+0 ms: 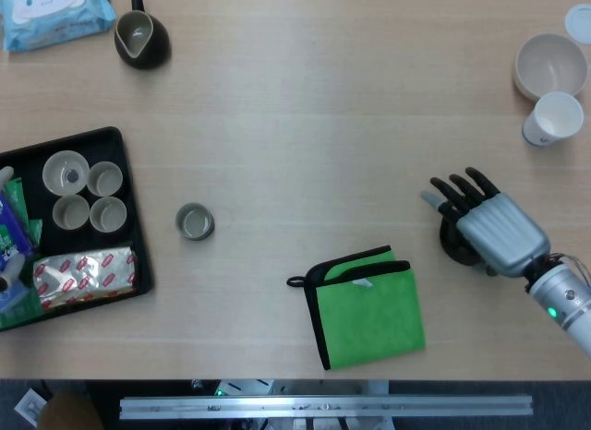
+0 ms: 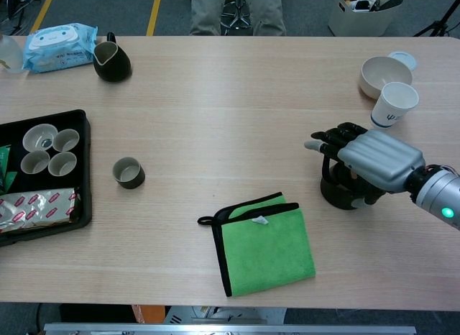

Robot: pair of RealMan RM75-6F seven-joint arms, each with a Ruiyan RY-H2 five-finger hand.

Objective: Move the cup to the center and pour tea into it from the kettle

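Note:
The small grey-green cup (image 1: 195,221) (image 2: 129,172) stands alone on the table, left of centre and just right of the black tray. The dark round kettle (image 1: 453,245) (image 2: 341,195) sits at the right, mostly covered from above by my right hand (image 1: 489,229) (image 2: 374,159). That hand hovers over the kettle's top with its fingers stretched out flat toward the left, and nothing is in its grasp. The kettle's handle shows at its left, below the fingers. My left hand's fingertips show at the left edge of the head view.
A black tray (image 1: 129,153) at the left holds several small cups and snack packets. A dark pitcher (image 1: 140,38) and a wipes pack (image 1: 51,15) are at the back left. A green cloth (image 1: 367,305) lies near the front. A bowl (image 1: 550,65) and paper cup (image 1: 552,119) stand at the back right.

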